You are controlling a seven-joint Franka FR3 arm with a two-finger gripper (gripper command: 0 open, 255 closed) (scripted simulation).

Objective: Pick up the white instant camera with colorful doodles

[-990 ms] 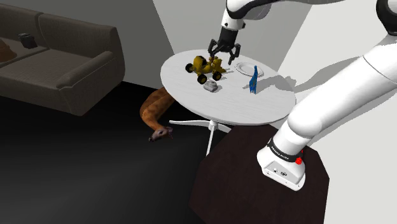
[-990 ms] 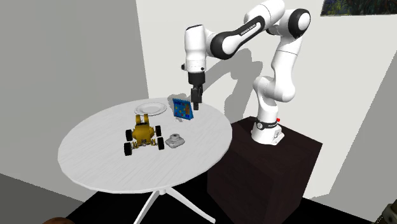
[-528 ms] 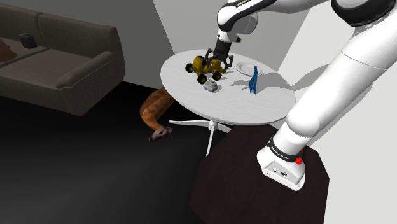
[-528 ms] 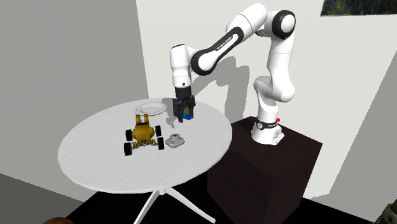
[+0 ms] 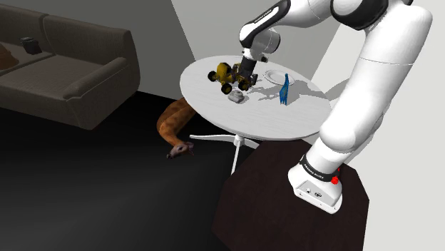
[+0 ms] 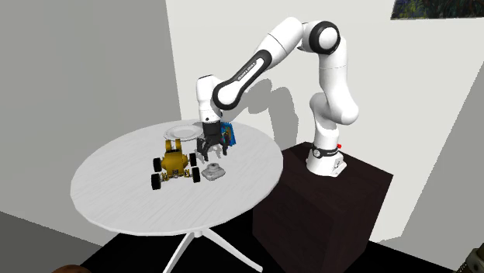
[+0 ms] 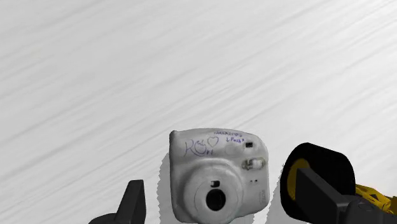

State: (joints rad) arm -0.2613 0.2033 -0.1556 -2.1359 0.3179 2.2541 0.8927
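The white instant camera (image 7: 216, 184) lies lens-up on the round white table (image 7: 127, 76), with small pen doodles on its top edge. In the wrist view my gripper (image 7: 222, 191) is open, a black finger on each side of the camera and neither touching it. From the shoulder view the gripper (image 5: 242, 78) hangs just above the camera (image 5: 237, 97), beside a yellow toy vehicle (image 5: 227, 73). The second exterior view has the gripper (image 6: 211, 152) a little above the camera (image 6: 213, 171).
The yellow toy vehicle (image 6: 174, 164) stands close to the camera; one black wheel (image 7: 318, 168) lies behind a finger. A white plate (image 6: 184, 132) and a blue object (image 6: 227, 136) sit further back. A sofa (image 5: 64, 64) stands beyond the table, with a brown object (image 5: 175, 125) on the floor.
The arm has swung from over the blue object towards the yellow vehicle and come down over the camera. The fingers have stayed open. Nothing on the table has moved.
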